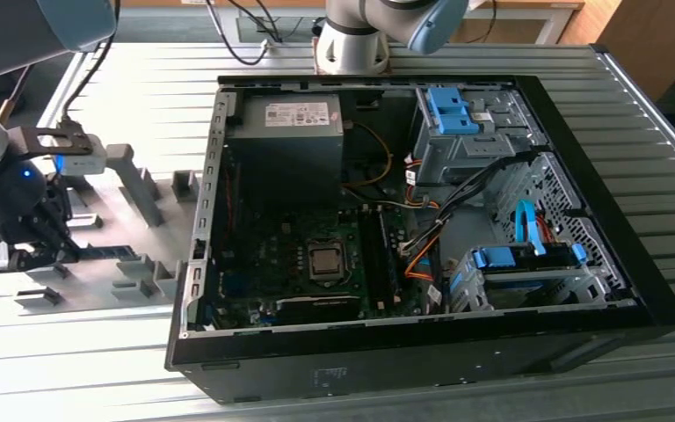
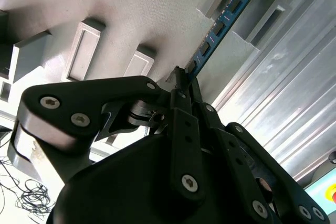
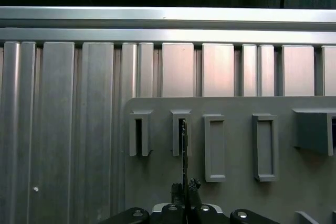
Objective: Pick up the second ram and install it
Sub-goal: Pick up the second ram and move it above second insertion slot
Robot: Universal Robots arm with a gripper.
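At the exterior view's left, the gripper (image 1: pixel 35 251) hangs over the grey holder blocks (image 1: pixel 138 186) on the ribbed metal table (image 1: pixel 80 378). Its fingers are pressed together on the second ram (image 2: pixel 219 24), pinching one end. The blue-green stick runs straight out from the fingertips to a slotted block. Well apart from the claw, at the exterior view's right, lies the open computer case (image 1: pixel 373 374).

You see a blue-green second ram (image 2: pixel 222 22) with black chips (image 2: pixel 232 7) between your black gripper's (image 2: pixel 181 78) jaws; around them, plain grey holder blocks (image 3: pixel 215 148), and ribbed silver table (image 3: pixel 63 129) beyond.
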